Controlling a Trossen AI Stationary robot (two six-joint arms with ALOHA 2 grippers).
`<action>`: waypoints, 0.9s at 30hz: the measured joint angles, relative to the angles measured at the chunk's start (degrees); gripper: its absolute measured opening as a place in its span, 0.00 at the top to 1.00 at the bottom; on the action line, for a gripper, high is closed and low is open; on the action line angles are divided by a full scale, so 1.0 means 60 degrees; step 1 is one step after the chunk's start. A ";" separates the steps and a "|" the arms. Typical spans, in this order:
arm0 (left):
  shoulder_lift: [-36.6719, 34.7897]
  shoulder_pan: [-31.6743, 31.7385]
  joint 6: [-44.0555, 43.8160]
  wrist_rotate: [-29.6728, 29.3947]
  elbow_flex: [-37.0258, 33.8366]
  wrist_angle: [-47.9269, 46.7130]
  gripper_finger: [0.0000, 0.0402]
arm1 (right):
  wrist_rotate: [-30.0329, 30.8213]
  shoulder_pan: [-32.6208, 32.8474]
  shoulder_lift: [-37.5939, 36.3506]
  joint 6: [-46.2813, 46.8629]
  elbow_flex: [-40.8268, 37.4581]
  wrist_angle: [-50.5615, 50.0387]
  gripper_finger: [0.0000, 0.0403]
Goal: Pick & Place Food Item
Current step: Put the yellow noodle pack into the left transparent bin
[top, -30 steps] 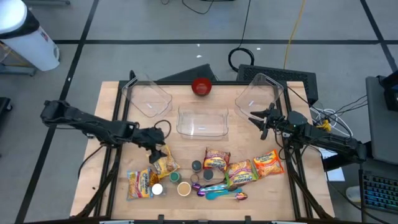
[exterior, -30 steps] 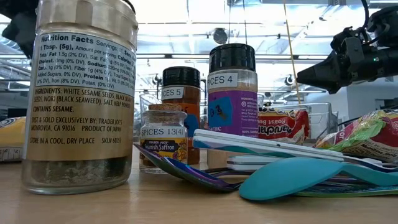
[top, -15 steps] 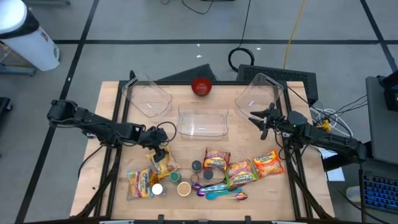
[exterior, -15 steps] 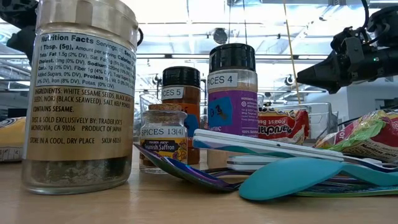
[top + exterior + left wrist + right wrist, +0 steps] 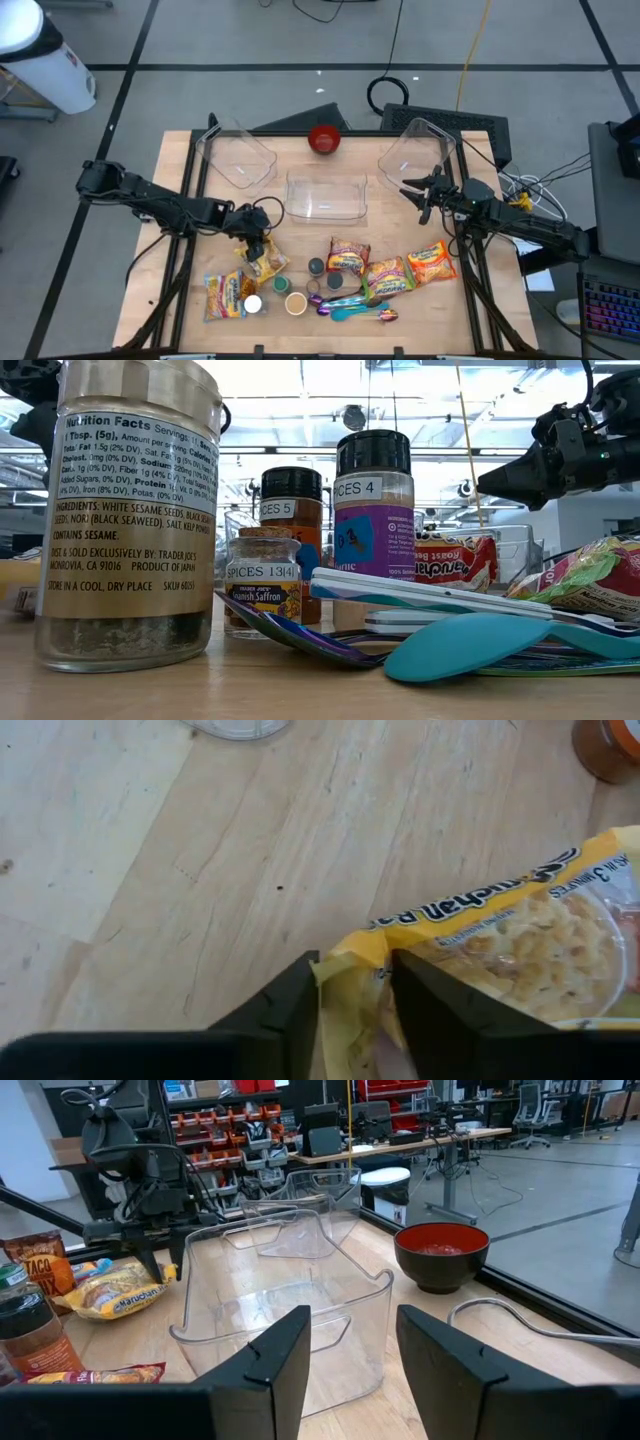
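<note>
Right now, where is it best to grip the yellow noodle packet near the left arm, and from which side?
Probably by its flat sealed end. The yellow noodle packet lies flat on the table, so only the thin edge fits between fingers. Come from above on the arm's side, where the left end effector already pinches it.

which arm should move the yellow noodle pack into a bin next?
Left. Its tool is already pinched on the edge of the yellow noodle pack. The right tool holds nothing, off by the right-hand clear bin.

A clear plastic bin (image 5: 290, 1330) is sitting on the bench (image 5: 420, 1390) beyond the parted jaws; a red bowl (image 5: 441, 1255) is standing beside it.
</note>
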 joint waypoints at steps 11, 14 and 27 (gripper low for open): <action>-0.0391 0.0004 0.0786 0.0049 0.0308 -0.0079 0.97 | -0.0004 0.0002 0.0000 0.0004 0.0000 0.0000 0.65; -0.0764 0.0000 0.1032 0.0055 0.0454 -0.0124 0.97 | -0.0004 0.0002 0.0000 0.0001 0.0000 0.0002 0.65; -0.3027 0.0001 0.1183 -0.1533 0.1925 -0.2713 0.98 | -0.0004 0.0002 0.0000 0.0000 0.0000 0.0004 0.65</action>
